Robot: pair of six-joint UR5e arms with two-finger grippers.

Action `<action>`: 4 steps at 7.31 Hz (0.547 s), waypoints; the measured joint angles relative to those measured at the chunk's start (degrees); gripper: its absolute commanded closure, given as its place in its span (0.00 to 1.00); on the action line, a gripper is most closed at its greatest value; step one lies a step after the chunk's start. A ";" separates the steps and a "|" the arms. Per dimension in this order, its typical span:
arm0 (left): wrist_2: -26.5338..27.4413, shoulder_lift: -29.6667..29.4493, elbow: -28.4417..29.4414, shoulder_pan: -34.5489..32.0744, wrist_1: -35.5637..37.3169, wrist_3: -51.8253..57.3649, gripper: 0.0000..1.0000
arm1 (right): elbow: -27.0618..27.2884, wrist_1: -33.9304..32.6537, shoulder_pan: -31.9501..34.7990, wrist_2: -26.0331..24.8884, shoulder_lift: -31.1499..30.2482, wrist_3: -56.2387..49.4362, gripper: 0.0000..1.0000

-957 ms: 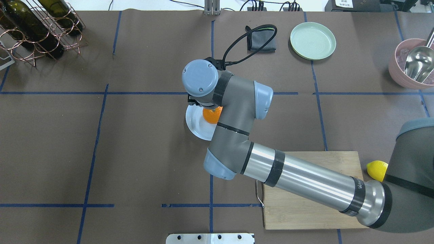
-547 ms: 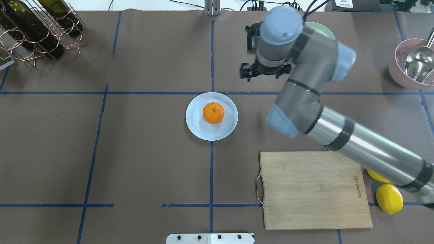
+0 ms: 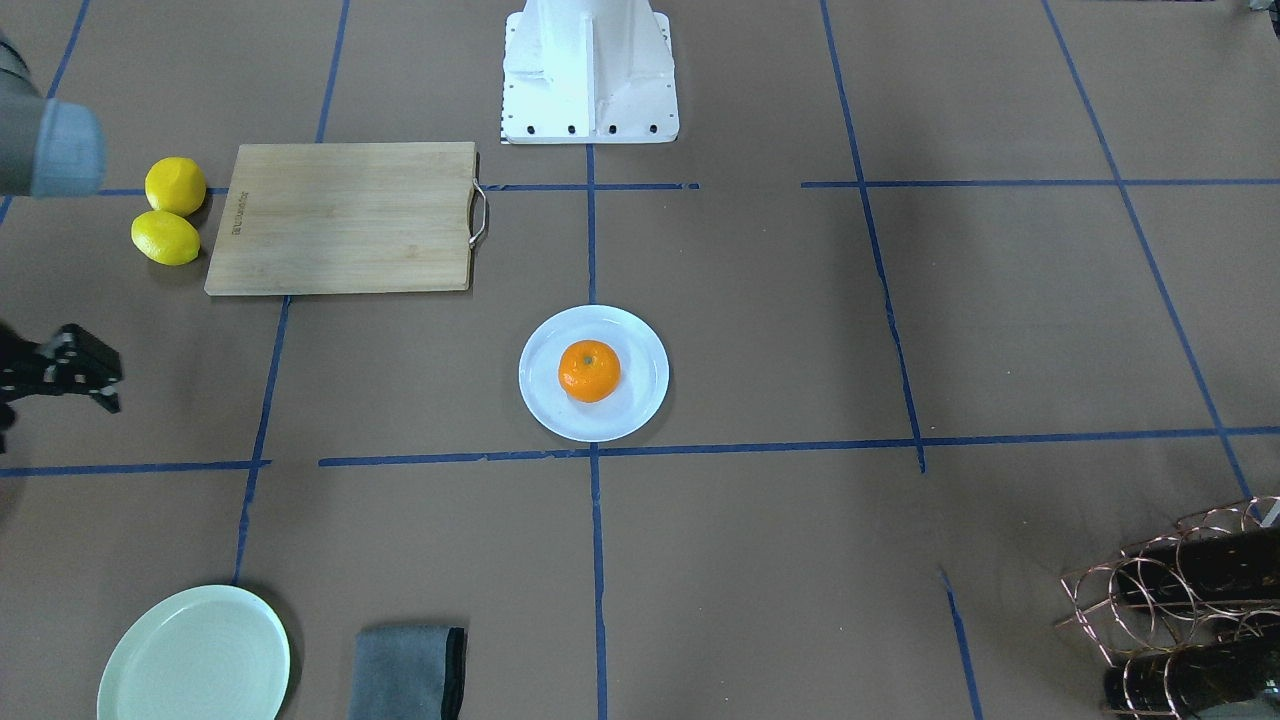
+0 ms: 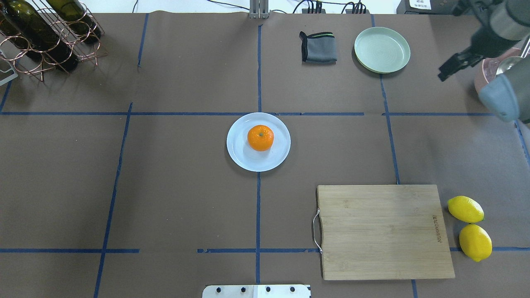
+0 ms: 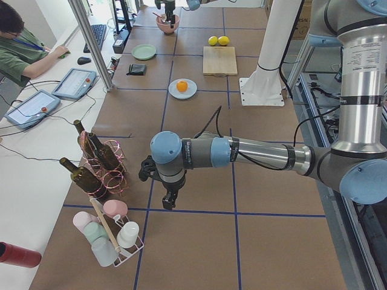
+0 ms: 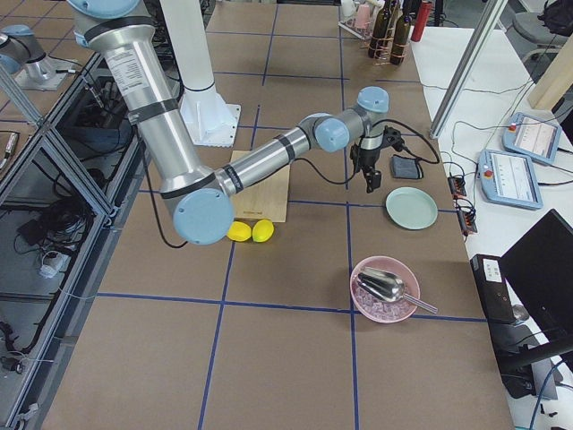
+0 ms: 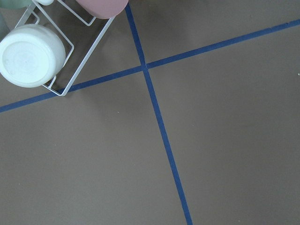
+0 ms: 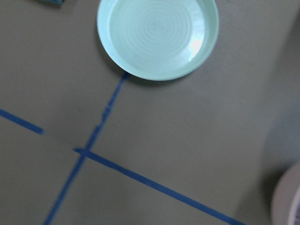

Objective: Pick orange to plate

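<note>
The orange (image 4: 260,138) rests on the pale bluish-white plate (image 4: 239,158) at the table's middle, nothing touching it; the front-facing view shows the same orange (image 3: 589,371) on that plate (image 3: 643,398). My right gripper (image 4: 450,68) hangs high at the far right back, well away from the plate, open and holding nothing. At the front-facing view's left edge this right gripper (image 3: 55,375) is partly cut off. My left gripper (image 5: 169,201) hovers low at the table's far left end beside the bottle rack; whether it is open or shut I cannot tell.
A mint-green plate (image 4: 381,49) and a folded grey cloth (image 4: 318,47) lie at the back right. The wooden cutting board (image 4: 385,231) and two lemons (image 4: 465,209) sit front right. A pink bowl with a scoop (image 6: 385,288) and a wine rack (image 4: 45,33) occupy the ends.
My right arm has lifted off the plate, leaving the orange there, and swung right and back past the mint-green plate to the table's far right.
</note>
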 measured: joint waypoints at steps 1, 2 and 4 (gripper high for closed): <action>-0.03 0.00 -0.09 -0.05 -0.02 0.04 0.00 | 1.08 0.29 4.32 0.89 -5.52 -6.51 0.00; -0.06 0.34 -0.36 -0.09 -0.07 0.15 0.00 | 2.62 0.56 7.30 0.93 -11.48 -10.55 0.00; -0.12 1.76 -1.70 -0.12 -0.18 0.42 0.00 | 3.91 3.61 11.47 -0.59 -21.95 -13.77 0.00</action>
